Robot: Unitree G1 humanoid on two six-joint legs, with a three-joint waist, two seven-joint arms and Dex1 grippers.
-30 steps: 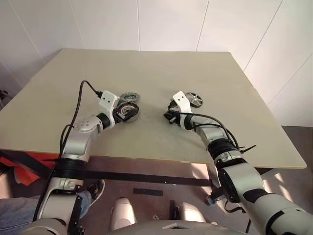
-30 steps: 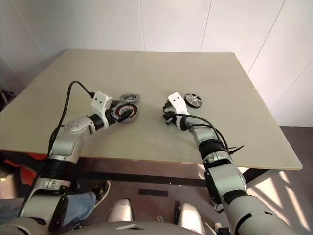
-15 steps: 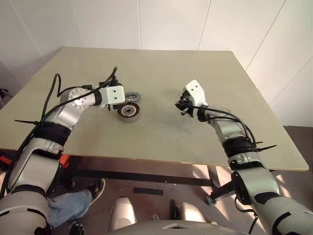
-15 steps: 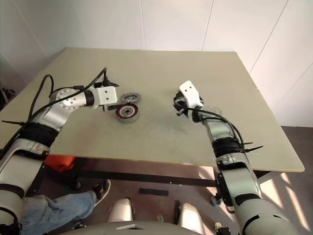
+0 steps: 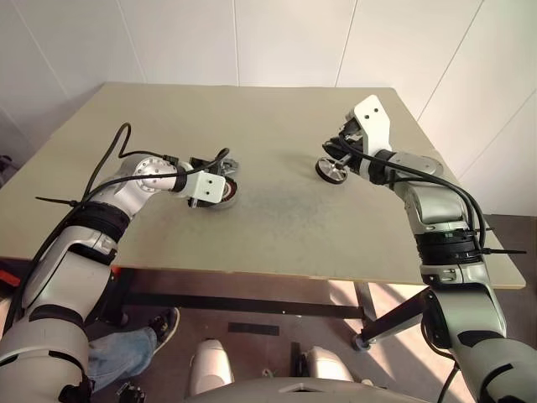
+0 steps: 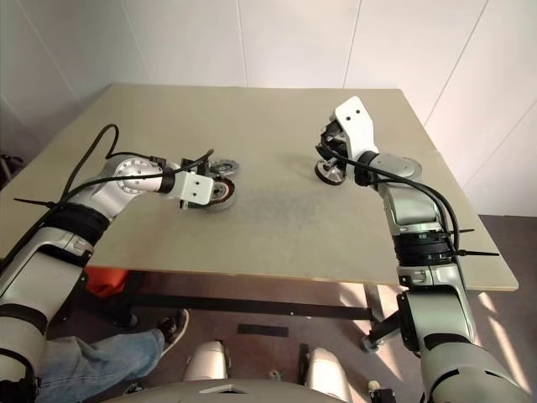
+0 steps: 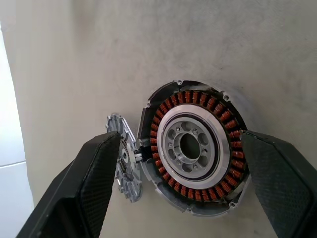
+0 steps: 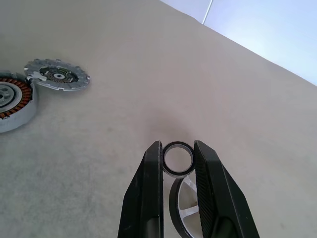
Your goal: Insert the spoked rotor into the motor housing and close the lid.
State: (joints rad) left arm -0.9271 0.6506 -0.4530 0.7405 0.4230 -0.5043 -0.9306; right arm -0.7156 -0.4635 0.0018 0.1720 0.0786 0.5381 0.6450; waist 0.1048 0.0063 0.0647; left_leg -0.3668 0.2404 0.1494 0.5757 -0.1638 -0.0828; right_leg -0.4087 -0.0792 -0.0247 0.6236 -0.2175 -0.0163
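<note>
Left jaws (image 7: 181, 183): apart, straddling motor housing (image 7: 193, 167) on bench (image 5: 277, 210).
Right jaws (image 8: 177, 161): clamped on small black ring (image 8: 177, 158); spoked rotor (image 5: 333, 170) directly beneath.

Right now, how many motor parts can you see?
3: the housing by the open left fingers, the lid touching it, the rotor held in the right fingers.

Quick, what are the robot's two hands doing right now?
Left gripper: open, fingers either side of the motor housing.
Right gripper: shut on a small black ring by the spoked rotor.
</note>
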